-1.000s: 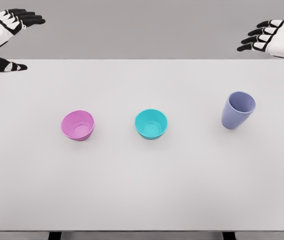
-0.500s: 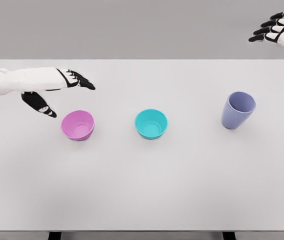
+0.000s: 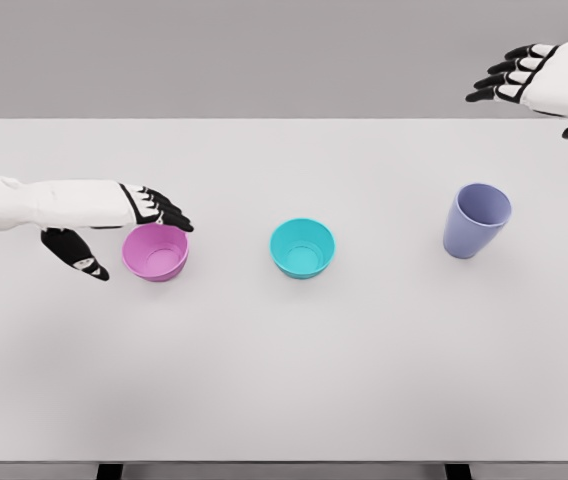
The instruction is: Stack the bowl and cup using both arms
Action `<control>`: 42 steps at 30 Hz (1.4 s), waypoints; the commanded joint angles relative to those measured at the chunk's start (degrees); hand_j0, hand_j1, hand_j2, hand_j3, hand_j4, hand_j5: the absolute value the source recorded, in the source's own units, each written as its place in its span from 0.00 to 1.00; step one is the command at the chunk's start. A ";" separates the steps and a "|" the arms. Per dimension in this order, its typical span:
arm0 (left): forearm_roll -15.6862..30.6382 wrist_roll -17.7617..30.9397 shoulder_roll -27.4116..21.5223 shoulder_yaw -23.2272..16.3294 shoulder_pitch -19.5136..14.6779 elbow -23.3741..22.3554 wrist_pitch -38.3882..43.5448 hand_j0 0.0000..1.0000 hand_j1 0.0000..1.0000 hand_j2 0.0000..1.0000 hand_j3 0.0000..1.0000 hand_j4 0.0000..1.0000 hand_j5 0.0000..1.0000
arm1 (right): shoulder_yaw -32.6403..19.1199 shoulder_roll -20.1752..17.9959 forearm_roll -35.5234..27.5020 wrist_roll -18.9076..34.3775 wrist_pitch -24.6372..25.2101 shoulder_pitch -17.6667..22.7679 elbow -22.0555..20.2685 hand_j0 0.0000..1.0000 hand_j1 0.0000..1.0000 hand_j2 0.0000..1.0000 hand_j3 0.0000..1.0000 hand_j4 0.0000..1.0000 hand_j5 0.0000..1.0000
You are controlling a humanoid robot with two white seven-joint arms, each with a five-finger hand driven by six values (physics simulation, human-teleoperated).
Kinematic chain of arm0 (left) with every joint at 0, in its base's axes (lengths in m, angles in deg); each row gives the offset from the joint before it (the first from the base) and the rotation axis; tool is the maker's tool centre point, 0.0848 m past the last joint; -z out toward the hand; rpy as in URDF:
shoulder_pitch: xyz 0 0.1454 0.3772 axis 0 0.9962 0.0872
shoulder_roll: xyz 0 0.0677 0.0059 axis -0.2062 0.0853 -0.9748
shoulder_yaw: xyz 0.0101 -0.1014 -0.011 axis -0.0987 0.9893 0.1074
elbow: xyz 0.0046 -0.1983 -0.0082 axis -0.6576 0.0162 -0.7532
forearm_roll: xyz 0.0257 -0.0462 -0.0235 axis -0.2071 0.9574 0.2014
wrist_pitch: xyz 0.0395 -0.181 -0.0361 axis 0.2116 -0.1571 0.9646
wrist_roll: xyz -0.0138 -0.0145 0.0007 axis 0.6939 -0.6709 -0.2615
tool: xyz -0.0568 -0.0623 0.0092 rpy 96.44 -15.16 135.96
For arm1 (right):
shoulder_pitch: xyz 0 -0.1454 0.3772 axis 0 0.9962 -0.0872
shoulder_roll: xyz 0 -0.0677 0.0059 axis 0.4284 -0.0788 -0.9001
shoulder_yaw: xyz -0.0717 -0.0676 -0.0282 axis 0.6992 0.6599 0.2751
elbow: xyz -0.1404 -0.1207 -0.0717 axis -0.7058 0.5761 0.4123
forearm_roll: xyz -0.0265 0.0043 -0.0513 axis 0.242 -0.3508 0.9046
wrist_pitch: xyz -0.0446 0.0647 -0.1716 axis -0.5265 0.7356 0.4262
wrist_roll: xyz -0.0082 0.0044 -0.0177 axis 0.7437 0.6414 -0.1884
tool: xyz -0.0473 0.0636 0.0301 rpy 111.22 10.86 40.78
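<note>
- The left hand [image 3: 114, 225] reaches in from the left edge, fingers spread and holding nothing; its fingertips [image 3: 169, 215] lie at the far rim of the pink bowl [image 3: 155, 251], while the thumb hangs apart on the bowl's left side.
- The right hand [image 3: 539, 85] hovers beyond the table's [image 3: 284, 380] far right corner, fingers loosely extended and empty, well apart from the cup [image 3: 476, 220].
- The pink bowl sits left of centre, the teal bowl [image 3: 302, 247] near the middle, and the cup stands upright to the right; all three are well apart and nothing is stacked yet.
- The bowls look like thin, stiff plastic: probably light, smooth and somewhat slippery, unlikely to break.
- A sensible hold on the pink bowl would be a pinch across the rim, fingers on the far wall, thumb on the near-left wall.
- The cup is taller and could tip, so a wrap around its mid-wall seems safest.
</note>
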 commanded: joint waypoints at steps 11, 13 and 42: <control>0.36 -0.07 0.23 0.66 -0.18 4.00 0.09 1.00 1.00 1.00 1.00 1.00 1.00 | 2.34 2.62 -0.16 -0.03 0.14 -0.88 0.29 1.00 1.00 1.00 1.00 1.00 1.00; 0.62 -0.06 0.14 0.75 -0.18 4.00 0.09 1.00 1.00 1.00 1.00 1.00 1.00 | 2.25 2.89 -0.16 -0.03 0.14 -1.05 0.29 1.00 1.00 1.00 1.00 1.00 1.00; 0.88 0.20 3.22 -0.92 0.44 1.89 9.07 1.00 1.00 1.00 1.00 1.00 1.00 | 2.25 3.06 -0.16 -0.03 0.14 -1.05 0.29 1.00 1.00 1.00 1.00 1.00 1.00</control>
